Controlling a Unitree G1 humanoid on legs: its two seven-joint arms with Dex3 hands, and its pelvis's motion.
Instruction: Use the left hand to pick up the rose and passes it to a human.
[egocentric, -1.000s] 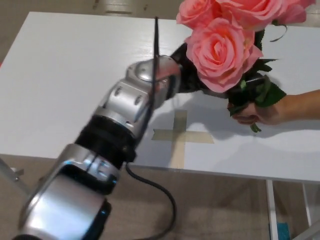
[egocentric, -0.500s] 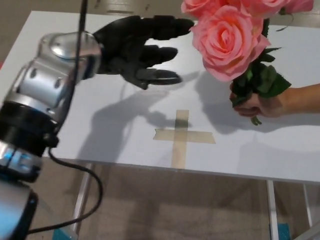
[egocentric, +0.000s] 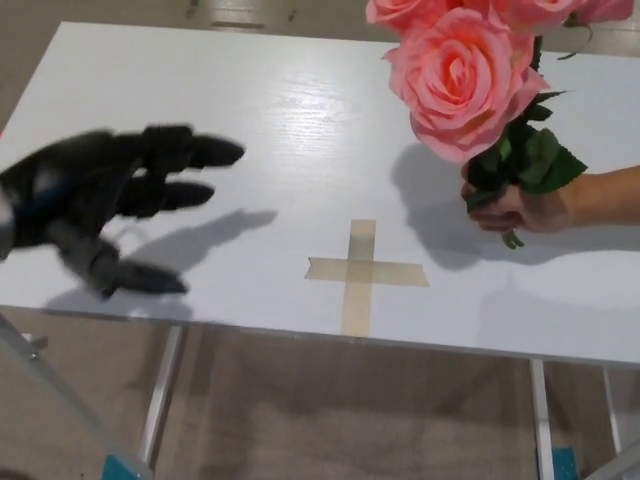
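A bunch of pink roses (egocentric: 465, 70) with green leaves is held above the right part of the white table (egocentric: 280, 110) by a person's hand (egocentric: 525, 208) that comes in from the right edge. My left hand (egocentric: 95, 200) is at the left edge over the table's front left, blurred, open with its fingers spread and nothing in it. It is far to the left of the roses. My right hand does not show.
A cross of tan tape (egocentric: 360, 270) is stuck on the table near its front edge. Metal table legs (egocentric: 158, 400) and the floor show below the front edge.
My left hand drew back to the left and toward the table's front, its arm leaving the picture. The person's hand still holds the bunch.
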